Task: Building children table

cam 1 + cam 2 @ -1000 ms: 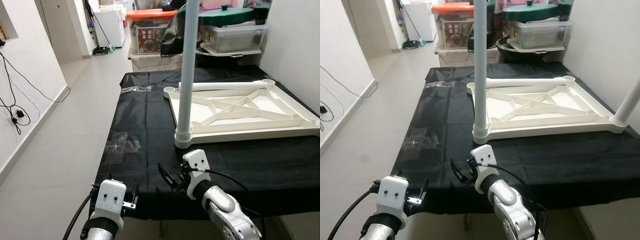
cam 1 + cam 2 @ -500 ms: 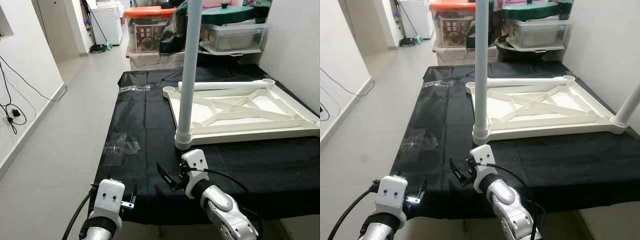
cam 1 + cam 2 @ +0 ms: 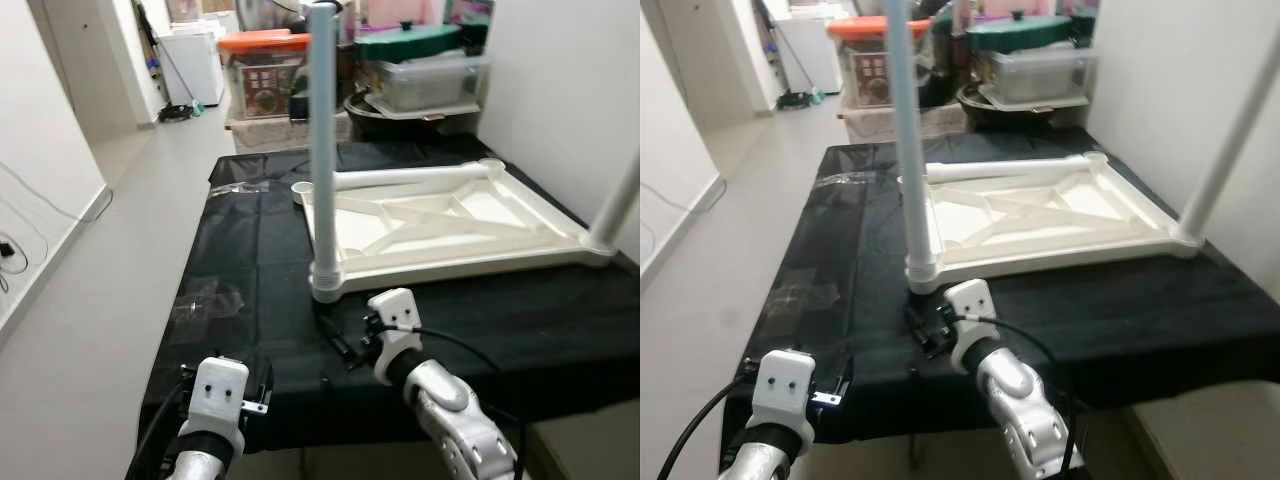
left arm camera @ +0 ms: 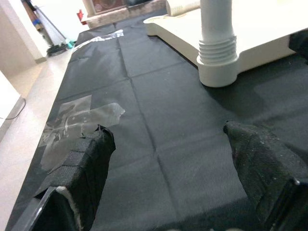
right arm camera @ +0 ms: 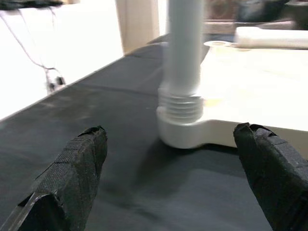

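Note:
A cream table top [image 3: 450, 225] lies upside down on a table under a black cloth [image 3: 260, 270]. One white leg [image 3: 322, 150] stands upright in its near left corner socket [image 4: 217, 43]. A second leg [image 3: 1230, 140] rises from the near right corner. A third leg [image 3: 410, 178] lies loose along the far edge. My right gripper [image 5: 171, 130] is open, low over the cloth, just in front of the upright leg's base [image 5: 185, 115]. My left gripper [image 4: 168, 130] is open at the cloth's near edge, further from that base.
Clear plastic wrappers lie on the cloth at the near left [image 3: 205, 297] and far left [image 3: 238, 186]. Storage boxes [image 3: 262, 75] and covered tubs [image 3: 425, 75] crowd the far end. A white wall [image 3: 560, 80] runs along the right, and open floor [image 3: 90, 280] lies to the left.
The whole picture has shifted, so the camera has moved. My right gripper now stands closer to the base of the upright leg. The left gripper stays at the near edge.

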Robot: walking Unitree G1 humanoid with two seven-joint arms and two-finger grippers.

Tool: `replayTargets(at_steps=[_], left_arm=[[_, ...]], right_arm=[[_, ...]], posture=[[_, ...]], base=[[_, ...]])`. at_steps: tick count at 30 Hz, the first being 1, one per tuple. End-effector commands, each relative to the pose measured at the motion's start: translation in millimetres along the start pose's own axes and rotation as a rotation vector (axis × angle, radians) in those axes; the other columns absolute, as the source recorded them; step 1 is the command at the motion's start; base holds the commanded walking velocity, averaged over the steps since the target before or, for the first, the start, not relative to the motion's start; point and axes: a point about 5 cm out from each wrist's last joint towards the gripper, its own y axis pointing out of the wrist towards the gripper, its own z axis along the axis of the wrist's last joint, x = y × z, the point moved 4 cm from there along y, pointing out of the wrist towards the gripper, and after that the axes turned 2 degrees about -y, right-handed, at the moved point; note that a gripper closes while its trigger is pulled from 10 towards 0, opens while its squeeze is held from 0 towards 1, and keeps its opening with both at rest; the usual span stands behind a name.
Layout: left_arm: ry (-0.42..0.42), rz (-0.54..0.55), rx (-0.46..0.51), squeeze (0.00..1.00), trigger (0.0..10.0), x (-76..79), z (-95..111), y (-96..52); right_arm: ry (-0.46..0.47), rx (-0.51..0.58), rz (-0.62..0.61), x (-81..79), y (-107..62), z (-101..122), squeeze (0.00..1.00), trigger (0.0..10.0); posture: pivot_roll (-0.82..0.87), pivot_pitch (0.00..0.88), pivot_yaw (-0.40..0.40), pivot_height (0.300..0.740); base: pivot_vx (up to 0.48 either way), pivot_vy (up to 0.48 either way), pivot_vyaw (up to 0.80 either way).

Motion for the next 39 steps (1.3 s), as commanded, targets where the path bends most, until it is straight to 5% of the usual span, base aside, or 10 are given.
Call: replayTargets(at_steps=[1,9,20,35,39], left_arm=[[-0.001,0.022,-0.005,0.00,10.0,-5.2,-3,-0.2],[-0.063,0.079,-0.026,0.00,10.0,-12.3,-4,0.6],[-0.068,0.083,-0.003,0.00,10.0,-12.3,-1,-1.4],[-0.073,0.087,0.002,0.00,10.0,-11.0,1,-3.5],[-0.078,0.080,0.002,0.00,10.0,-9.0,2,-5.0]], right_arm=[[0.006,0.020,0.022,-6.8,3.7,4,0.00,10.0],[0.007,0.030,-0.002,2.5,8.2,9,0.00,10.0],[-0.022,0.067,0.053,-6.5,8.4,13,0.00,10.0],[0.020,0.076,-0.001,11.9,16.5,18,0.00,10.0],[0.046,0.079,0.073,18.4,22.9,23,0.00,10.0]], posture=[[0.06,0.014,0.020,0.740],[0.05,0.023,0.012,0.740],[0.06,0.029,0.006,0.740],[0.06,0.030,0.001,0.740],[0.06,0.033,0.000,0.740]], base=[[0.292,-0.371,0.00],[0.037,-0.046,0.00],[0.000,0.000,0.00],[0.000,0.000,0.00],[0.000,0.000,0.00]])
